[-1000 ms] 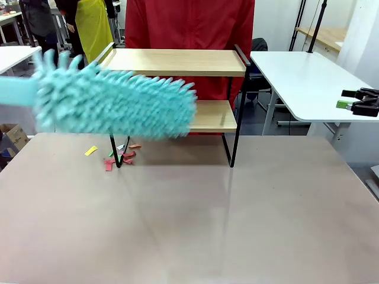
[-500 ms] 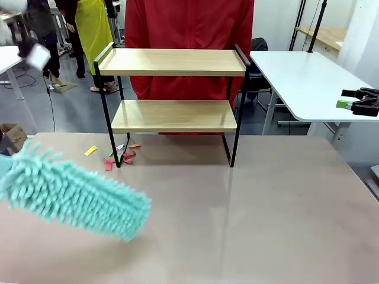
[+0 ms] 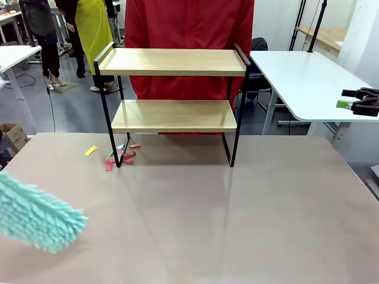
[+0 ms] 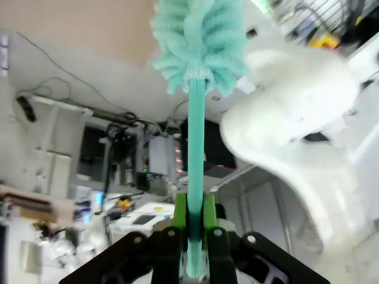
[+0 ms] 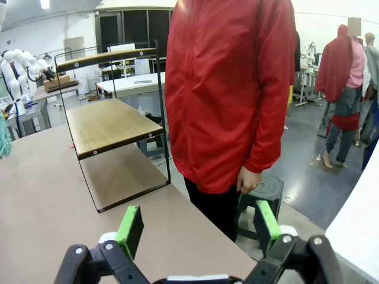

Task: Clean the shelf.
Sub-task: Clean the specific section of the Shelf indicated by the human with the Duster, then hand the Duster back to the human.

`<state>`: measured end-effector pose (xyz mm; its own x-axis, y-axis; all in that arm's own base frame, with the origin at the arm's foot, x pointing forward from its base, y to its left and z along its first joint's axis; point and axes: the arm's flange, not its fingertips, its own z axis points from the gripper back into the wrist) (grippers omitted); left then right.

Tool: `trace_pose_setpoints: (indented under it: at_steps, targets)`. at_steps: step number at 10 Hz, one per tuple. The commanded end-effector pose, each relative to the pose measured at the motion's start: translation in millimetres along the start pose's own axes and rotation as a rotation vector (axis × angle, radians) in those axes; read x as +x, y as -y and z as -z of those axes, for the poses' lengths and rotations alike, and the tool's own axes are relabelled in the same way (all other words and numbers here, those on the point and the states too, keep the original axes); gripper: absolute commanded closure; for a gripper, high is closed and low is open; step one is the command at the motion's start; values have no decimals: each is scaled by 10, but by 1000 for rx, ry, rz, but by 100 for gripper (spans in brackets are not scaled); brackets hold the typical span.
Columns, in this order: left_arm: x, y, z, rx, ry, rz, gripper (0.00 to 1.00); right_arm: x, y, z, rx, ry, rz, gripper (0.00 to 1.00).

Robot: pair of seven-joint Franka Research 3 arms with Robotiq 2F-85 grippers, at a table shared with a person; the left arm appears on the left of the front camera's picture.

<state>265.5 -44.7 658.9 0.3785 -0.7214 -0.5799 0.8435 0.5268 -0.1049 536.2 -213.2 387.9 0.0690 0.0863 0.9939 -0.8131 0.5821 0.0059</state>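
Brown table (image 3: 237,225) bearing the two-tier light-wood shelf in thin black metal frame (image 3: 173,106) at its far edge, in front of a person in a red jacket (image 5: 231,89). Fluffy turquoise duster (image 3: 35,218) low at near left, its handle clamped between the left gripper (image 4: 193,216) pads; right gripper (image 5: 198,226) fingers spread wide, empty. Small coloured paper scraps (image 3: 118,155) lying by the shelf's left leg.

Paper scraps (image 3: 121,155): red, yellow bits you see on the table (image 3: 237,225).
Person (image 3: 189,35): red jacket, far side.

Left claw (image 4: 190,228) clamped shut, right claw (image 5: 198,228) spread wide
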Motion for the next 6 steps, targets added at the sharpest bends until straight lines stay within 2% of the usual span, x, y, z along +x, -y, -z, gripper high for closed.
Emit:
trace_pose_setpoints:
  at_steps: [1, 2, 6]
  targets:
    - [-821, 546, -969, 119, 150, 47, 87, 74, -10, 25, -14, -12, 12, 0]
    - [0, 0, 0, 0, 0, 0, 87, 74, -10, 25, -14, -12, 12, 0]
    - [0, 0, 0, 0, 0, 0, 87, 74, -10, 25, -14, -12, 12, 0]
